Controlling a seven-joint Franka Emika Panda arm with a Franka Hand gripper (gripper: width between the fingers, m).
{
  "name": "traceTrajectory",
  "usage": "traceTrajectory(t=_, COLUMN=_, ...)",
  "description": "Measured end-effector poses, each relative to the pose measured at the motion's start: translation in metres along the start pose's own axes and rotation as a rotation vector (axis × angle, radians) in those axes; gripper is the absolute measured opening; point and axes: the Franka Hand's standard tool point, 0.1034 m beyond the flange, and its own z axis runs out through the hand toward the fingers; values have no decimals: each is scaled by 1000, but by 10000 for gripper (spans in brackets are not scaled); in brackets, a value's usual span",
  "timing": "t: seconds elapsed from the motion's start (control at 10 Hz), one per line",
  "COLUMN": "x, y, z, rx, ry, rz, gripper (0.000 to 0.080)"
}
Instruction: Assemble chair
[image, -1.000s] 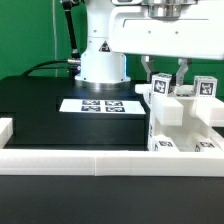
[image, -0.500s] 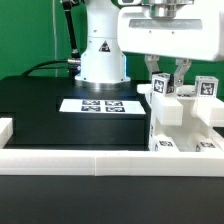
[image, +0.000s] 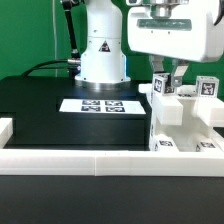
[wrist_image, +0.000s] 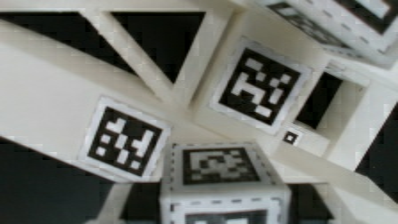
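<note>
We judge the chair, at the exterior view's right against the white rail, rigid, light and slick; grasp a tagged post. Our gripper straddles that post, fingers partly apart; they most likely clamp it.

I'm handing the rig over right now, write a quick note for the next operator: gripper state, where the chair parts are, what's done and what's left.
Gripper: down on a tagged post at the top of the white blocky plastic chair; it is most likely gripping.
Chair: stands partly joined at the exterior view's right, against the long low white rail.
Marker board: flat on the black table, untouched.
Done: several slabs and posts joined.
Left: seat this post, and check for missing parts.
</note>
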Motion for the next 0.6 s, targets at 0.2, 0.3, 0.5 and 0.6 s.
traceTrajectory(t=0.2, x=0, y=0, z=0, rx=4, ry=-6, rz=122, gripper=288)
traceTrajectory(t=0.3, x=0, y=-1, z=0, rx=4, ry=-7, rz=181, gripper=288)
traceTrajectory(t=0.5, x=0, y=-1, z=-1, rx=9, ry=-10, rz=281, gripper=288)
traceTrajectory(t=0.6, x=-1, y=-2, z=0, rx=10, ry=-14, rz=286, gripper=288)
